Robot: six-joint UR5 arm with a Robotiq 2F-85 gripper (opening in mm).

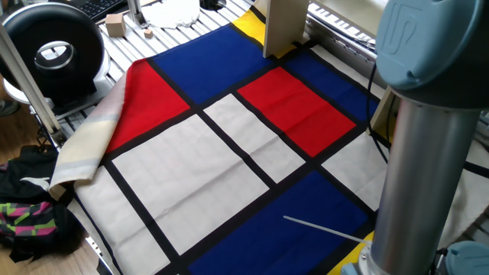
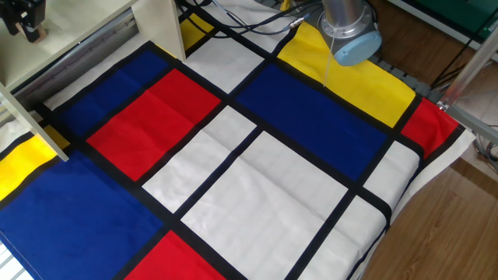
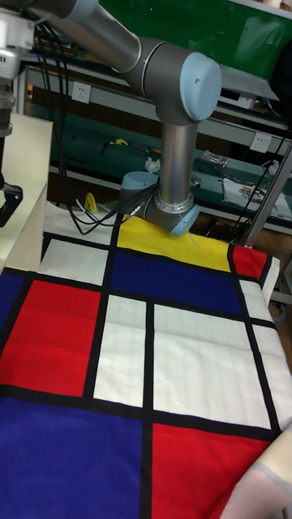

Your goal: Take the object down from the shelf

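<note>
three high views, shared checkered cloth (image 2: 257,187)

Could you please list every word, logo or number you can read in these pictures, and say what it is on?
"UR": embossed logo, seemingly, on the arm's grey-blue joint cap.
White label on the round black device: too blurred to read.
Keys of the keyboard: too small to read.
Nothing else legible.
</note>
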